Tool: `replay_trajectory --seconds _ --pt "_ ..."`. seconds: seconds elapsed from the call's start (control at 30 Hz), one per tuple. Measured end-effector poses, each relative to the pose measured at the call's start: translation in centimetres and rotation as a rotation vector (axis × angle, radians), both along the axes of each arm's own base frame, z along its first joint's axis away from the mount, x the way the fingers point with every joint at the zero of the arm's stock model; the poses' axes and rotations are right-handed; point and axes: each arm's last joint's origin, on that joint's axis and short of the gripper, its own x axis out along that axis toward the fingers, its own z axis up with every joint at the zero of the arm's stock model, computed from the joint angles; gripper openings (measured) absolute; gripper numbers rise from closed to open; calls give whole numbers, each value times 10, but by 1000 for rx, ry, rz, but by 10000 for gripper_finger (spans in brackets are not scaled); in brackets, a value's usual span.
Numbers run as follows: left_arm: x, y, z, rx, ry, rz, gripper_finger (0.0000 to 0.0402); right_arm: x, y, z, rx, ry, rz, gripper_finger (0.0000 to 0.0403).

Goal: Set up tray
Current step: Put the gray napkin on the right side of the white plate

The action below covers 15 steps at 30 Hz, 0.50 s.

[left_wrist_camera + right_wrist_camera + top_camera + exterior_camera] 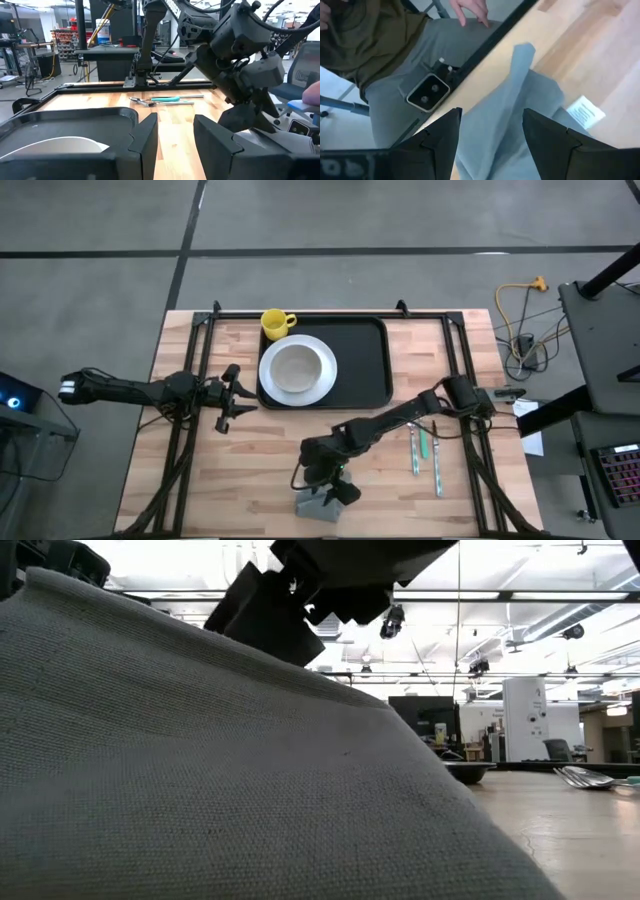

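The black tray (365, 365) lies at the table's far middle. On its left part rests a white plate with a bowl (297, 370), and a yellow mug (277, 322) stands at its far left corner. The grey folded napkin (315, 507) lies at the near edge and fills the low view (200, 770). My right gripper (336, 488) is open just above the napkin, with a raised fold of it (495, 135) between the fingers. My left gripper (234, 398) is open and empty, level, left of the tray (65, 120). My right gripper comes at the napkin from above. Its two fingers (442, 135) stand on either side of the raised fold (507, 100), near the napkin's end toward the table's near edge. I cannot tell whether they touch the cloth. The napkin lies on the table.
Cutlery with green handles (425, 452) lies right of the right gripper, and also shows in the left wrist view (165, 100). A small camera (427, 92) sits at the table's near edge. A person's hand (470, 10) and legs show just beyond that edge. Bare wood lies between tray and napkin.
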Motion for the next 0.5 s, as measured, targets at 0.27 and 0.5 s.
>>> replay_trajectory --seconds 0.27,0.5 --pt "0 0 0 0 0 0 108 6 4 -18 2 20 -25 203" --pt "0 0 0 0 3 0 108 18 9 -20 9 56 -42 202"
